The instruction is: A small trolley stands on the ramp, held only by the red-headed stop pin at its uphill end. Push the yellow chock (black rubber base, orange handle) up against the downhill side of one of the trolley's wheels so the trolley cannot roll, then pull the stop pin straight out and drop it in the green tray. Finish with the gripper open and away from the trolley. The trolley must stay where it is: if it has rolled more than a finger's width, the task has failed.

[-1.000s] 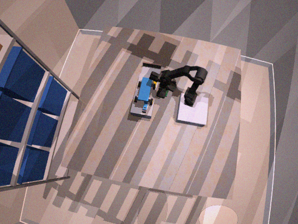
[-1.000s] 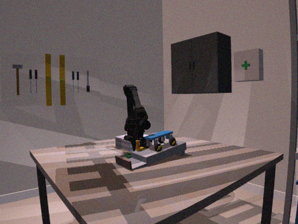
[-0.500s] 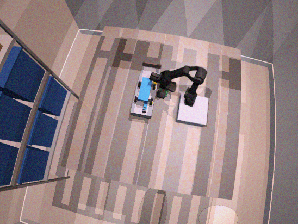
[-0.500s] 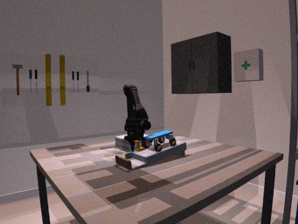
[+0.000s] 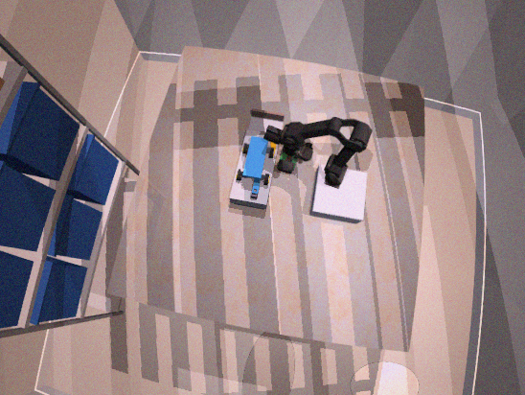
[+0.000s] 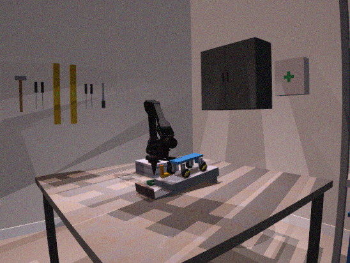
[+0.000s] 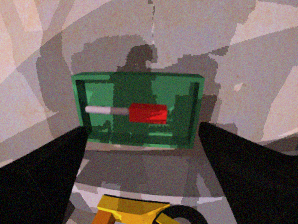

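Note:
The stop pin [image 7: 148, 113], red head and pale shaft, lies flat inside the green tray [image 7: 140, 75] [image 6: 150, 182]. My gripper [image 7: 143, 130] [image 5: 296, 158] is open and empty, its fingers spread wide above the tray, with nothing between them. The blue trolley [image 5: 256, 158] [image 6: 186, 158] stands upright on the ramp [image 5: 239, 196] [image 6: 198, 182]. The yellow chock [image 6: 161, 171] [image 7: 132, 206] [image 5: 273, 146] with its orange handle stands on the ramp at the downhill side of a lower wheel; whether they touch is too small to tell. The gripper is beside the trolley, apart from it.
A dark end board [image 5: 267, 114] [image 6: 144, 190] closes the ramp's low end. The arm's white base block [image 5: 339, 198] stands on the other side of the tray from the ramp. The tray lies on the table close beside the ramp.

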Robot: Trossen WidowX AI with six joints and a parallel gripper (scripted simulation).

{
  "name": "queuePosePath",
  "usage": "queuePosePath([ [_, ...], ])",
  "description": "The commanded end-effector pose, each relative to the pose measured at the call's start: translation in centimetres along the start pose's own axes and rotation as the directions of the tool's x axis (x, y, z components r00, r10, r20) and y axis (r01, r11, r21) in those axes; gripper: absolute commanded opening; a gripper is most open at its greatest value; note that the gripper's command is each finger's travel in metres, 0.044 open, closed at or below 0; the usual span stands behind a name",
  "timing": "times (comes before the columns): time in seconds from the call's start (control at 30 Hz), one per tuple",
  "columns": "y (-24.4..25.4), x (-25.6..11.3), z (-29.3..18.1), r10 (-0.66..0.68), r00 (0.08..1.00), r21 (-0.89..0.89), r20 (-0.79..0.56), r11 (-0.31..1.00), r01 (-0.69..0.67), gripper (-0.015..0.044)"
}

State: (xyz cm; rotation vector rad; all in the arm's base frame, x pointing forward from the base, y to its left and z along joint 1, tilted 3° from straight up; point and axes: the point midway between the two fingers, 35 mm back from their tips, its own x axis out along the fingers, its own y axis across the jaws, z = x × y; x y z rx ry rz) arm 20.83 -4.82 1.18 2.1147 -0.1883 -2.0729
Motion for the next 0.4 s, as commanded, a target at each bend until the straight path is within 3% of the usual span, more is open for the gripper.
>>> queuePosePath([
  [0.0, 0.3, -1.6, -0.1, 0.007, 1.000, 0.006, -0.011, 1.000, -0.007, 0.0440],
  [0.37, 0.8, -4.6, 0.0, 0.007, 1.000, 0.006, -0.012, 1.000, -0.007, 0.0440],
])
